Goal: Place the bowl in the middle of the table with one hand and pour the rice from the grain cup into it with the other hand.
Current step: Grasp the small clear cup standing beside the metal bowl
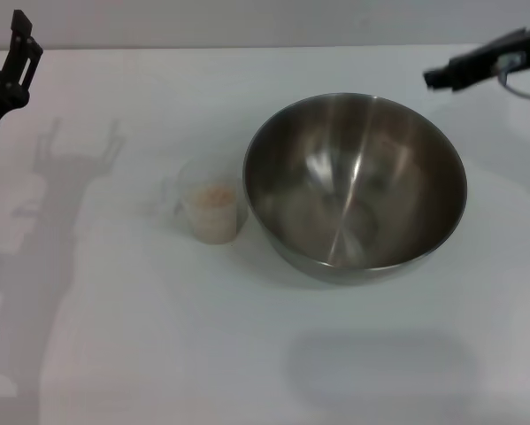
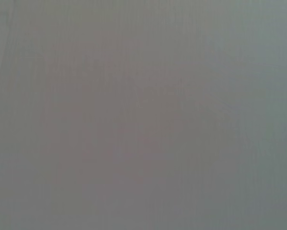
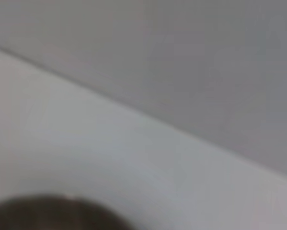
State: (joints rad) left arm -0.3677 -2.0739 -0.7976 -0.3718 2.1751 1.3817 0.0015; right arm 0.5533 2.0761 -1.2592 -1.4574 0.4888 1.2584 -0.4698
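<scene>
Two grippers, neither touching anything. Left gripper (image 1: 21, 40) is up at the far left edge of the table (image 1: 158, 354), right gripper (image 1: 441, 78) hangs past the bowl's far right side; the left is open, can't tell if the right is open or closed. Bowl (image 1: 356, 186) sits around mid-table. Grain cup (image 1: 211, 208) stands upright just beside its left rim, rice (image 1: 214, 195) inside.

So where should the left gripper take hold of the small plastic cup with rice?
Probably by the cup's side wall or handle, coming from the robot's left: the bowl stands close against its right side, while the left side is free. It stands upright, so a level sideways grip should keep the rice in.
</scene>
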